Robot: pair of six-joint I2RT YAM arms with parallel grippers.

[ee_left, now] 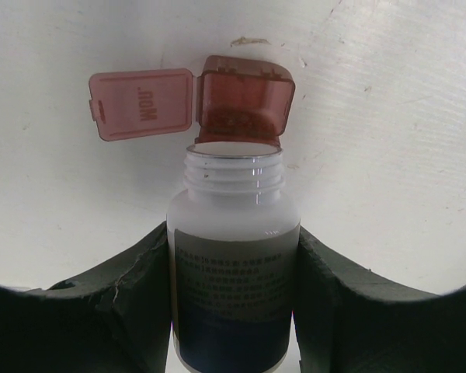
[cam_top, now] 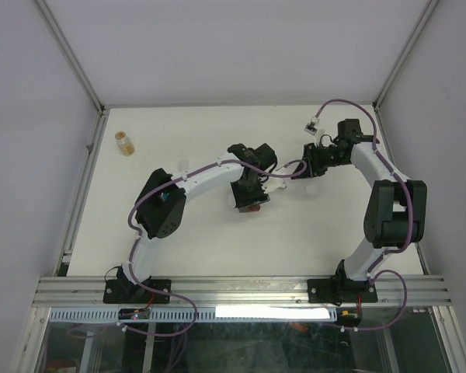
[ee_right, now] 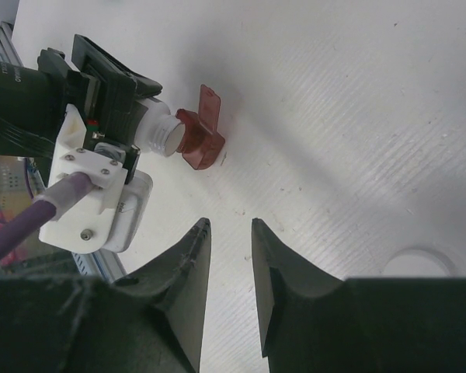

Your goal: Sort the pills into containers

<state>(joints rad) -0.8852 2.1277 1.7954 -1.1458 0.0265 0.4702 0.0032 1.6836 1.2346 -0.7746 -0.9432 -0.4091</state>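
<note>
Centre of the left wrist view: bottle (ee_left: 233,268) between the left end effector's (ee_left: 233,233) fingers, mouth against the container (ee_left: 247,105) just above, lid (ee_left: 140,102) open to its left. Upper left of the top view: vial (cam_top: 125,144) on the counter (cam_top: 210,140).

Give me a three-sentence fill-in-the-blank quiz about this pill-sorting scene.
1. The left gripper holds the white bottle, which has no ____.
2. Its mouth points at the dark red container, whose lid is ____.
3. The right gripper holds ____.
Missing words: cap; open; nothing.
</note>
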